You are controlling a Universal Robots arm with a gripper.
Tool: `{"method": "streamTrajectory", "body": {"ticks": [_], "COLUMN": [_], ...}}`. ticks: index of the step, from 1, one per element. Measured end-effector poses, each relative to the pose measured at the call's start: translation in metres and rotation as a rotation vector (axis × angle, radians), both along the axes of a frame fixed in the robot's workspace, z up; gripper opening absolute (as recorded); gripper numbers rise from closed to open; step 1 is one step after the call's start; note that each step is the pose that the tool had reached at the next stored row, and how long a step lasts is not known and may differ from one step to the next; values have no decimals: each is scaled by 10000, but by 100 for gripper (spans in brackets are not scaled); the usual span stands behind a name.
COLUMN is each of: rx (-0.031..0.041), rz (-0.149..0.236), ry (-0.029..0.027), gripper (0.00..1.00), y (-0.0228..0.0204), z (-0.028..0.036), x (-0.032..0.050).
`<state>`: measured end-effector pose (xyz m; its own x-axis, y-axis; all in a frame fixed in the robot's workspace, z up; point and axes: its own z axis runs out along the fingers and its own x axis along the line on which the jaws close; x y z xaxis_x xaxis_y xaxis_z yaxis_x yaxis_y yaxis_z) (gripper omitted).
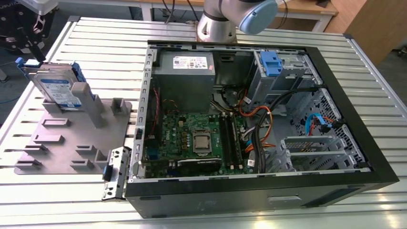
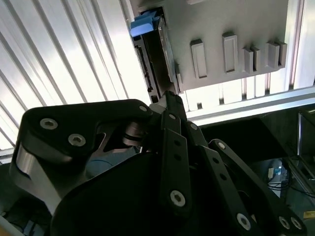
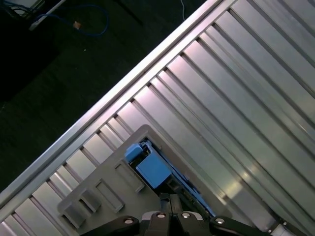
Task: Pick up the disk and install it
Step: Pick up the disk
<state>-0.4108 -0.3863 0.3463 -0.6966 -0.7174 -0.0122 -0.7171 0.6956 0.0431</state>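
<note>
At the exterior view's left, on the slatted counter (image 1: 64, 200), the disk (image 1: 57, 90) stands on edge in a slot at the far corner of a grey holder plate (image 1: 70, 136). Its blue-and-white label faces outward, and it has a blue rail along each side. In the second wrist view the pincer (image 2: 170, 98) sits just at the disk's upper edge, lined up along its length. I cannot tell how far it is open, or whether it already has hold of the drive.

The step in hand looks like the pick itself. To do it well, I judge the grip should press on the drive's flat metal faces and not on the plastic rails. It should also sit midway along the edge, so the weight hangs evenly. The slot is snug, so the drive would have to come straight up out of it; any tilt could bind it or drag the light plate along.

The plate's other slots look unoccupied. The open computer case (image 1: 254, 186) lies on its side beside the plate. It holds a green motherboard (image 1: 190, 133), a grey power supply (image 1: 186, 71), loose cables and a bare blue bracket (image 1: 269, 64) in the drive cage.
</note>
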Motion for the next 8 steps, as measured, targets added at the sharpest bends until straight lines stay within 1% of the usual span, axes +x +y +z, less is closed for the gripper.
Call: {"method": "streamTrajectory", "body": {"ticks": [8], "rx": [0], "rz": [1437], "ry": [1], "gripper": [11], "y": [0], "z": [-9], "x": [0]}}
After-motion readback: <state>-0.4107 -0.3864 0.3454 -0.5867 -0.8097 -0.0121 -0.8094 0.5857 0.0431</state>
